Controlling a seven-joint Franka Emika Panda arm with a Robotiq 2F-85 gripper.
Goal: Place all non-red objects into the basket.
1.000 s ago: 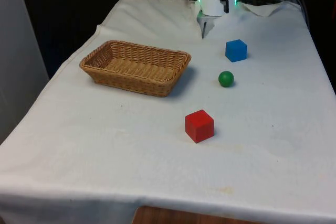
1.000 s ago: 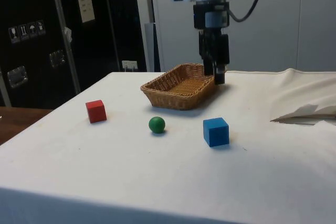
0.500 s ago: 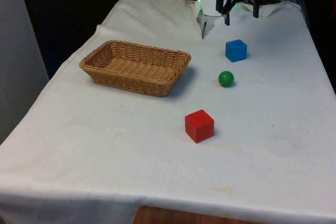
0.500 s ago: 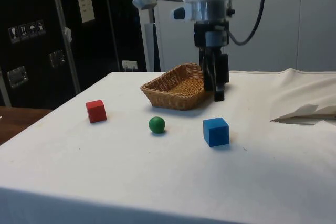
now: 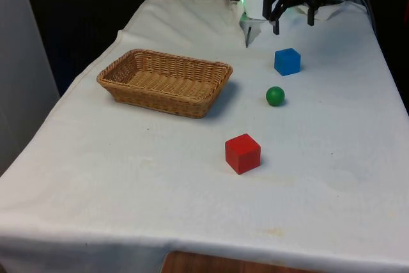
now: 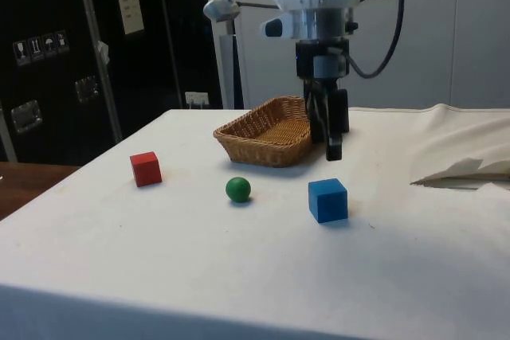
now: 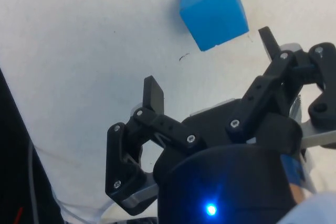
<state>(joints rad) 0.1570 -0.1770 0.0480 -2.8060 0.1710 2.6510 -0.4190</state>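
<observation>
White-clothed surface (image 5: pixel 128 177), dark cabinets behind. Gripper (image 5: pixel 293 18) shifted toward blue cube (image 5: pixel 287 61) since a second ago, now hovering just beyond it, fingers (image 7: pixel 153 96) spread, empty. Green ball (image 5: pixel 275 96), red cube (image 5: pixel 243 153) untouched; basket (image 5: pixel 192 107) unfilled. Likely approach for first pick.

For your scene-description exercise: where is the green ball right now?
In the front view, the green ball lies on the white cloth to the right of the basket, between the blue cube behind it and the red cube nearer the camera.
</observation>
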